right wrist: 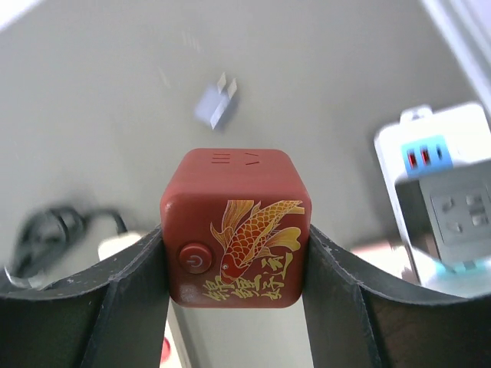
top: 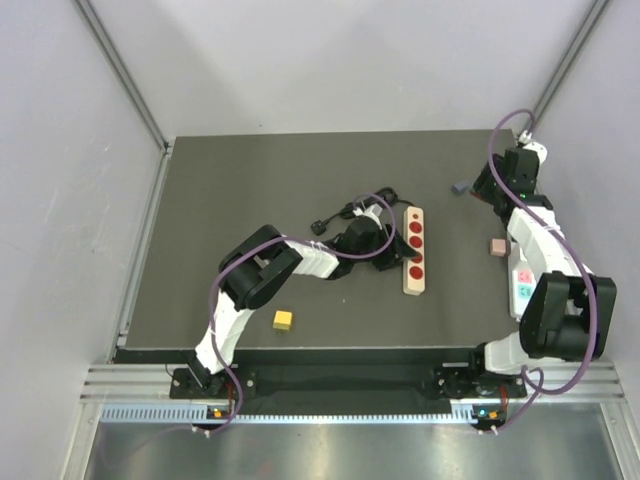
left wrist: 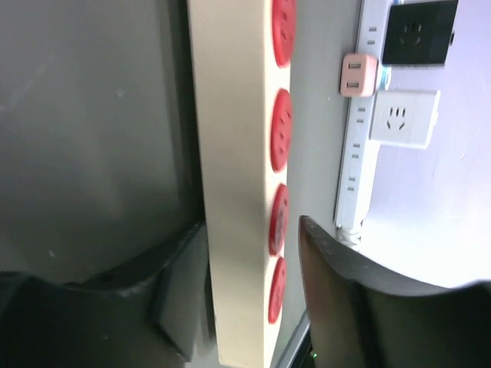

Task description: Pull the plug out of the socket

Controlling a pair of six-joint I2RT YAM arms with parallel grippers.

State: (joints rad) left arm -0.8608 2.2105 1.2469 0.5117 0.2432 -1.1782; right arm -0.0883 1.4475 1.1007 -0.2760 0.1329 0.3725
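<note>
A beige power strip [top: 414,250] with red round sockets lies mid-table; in the left wrist view [left wrist: 234,176] it runs between my fingers. My left gripper [top: 388,246] [left wrist: 253,307] is open and straddles the strip's near end. A gap shows between the right finger [left wrist: 337,299] and the red sockets. My right gripper [top: 488,188] [right wrist: 234,261] is shut on a dark red cube plug [right wrist: 234,226] with a gold koi fish and a power button. It holds the cube above the table, clear of any socket. The cube is mostly hidden in the top view.
A small grey plug [top: 459,187] [right wrist: 217,103] lies on the table beyond the right gripper. A white power strip [top: 522,280] [left wrist: 357,153] with adapters lies at the right edge, a pink cube [top: 497,246] beside it. A black cable [top: 350,210] and a yellow cube [top: 283,320] lie left.
</note>
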